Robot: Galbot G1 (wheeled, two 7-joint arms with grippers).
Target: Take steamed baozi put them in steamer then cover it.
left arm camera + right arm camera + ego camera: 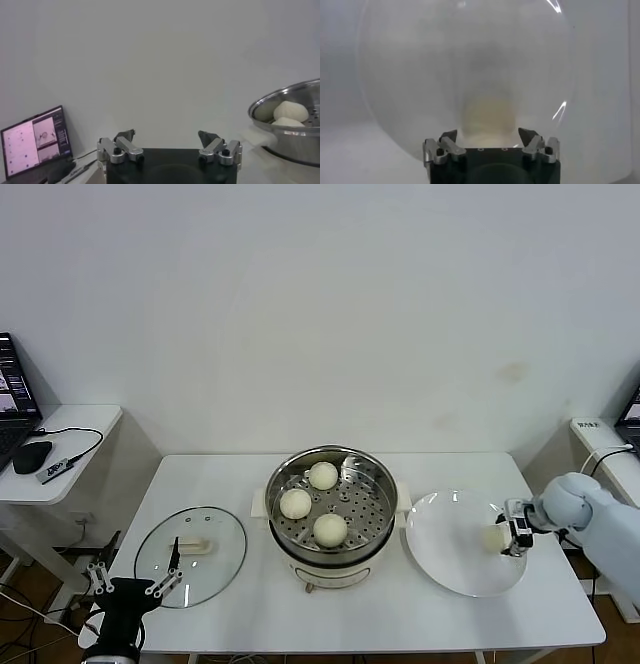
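Right gripper (508, 536) is just starting to close around the last bun (487, 116) on the plate (440, 554); only the head view shows the steamer (332, 509) holding three; left gripper (169, 145) is idling wide.

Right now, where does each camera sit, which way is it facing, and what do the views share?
Head view: high on the robot, looking down at the table; the steamer is centre, the cover left, both arms at the edges.
Left wrist view: low behind the left gripper, fingers open, facing the wall, with the steamer rim alongside.
Right wrist view: behind the right gripper, facing the white plate and last baozi.
Shared: steamer in head and left wrist views; plate and baozi in head and right wrist views.
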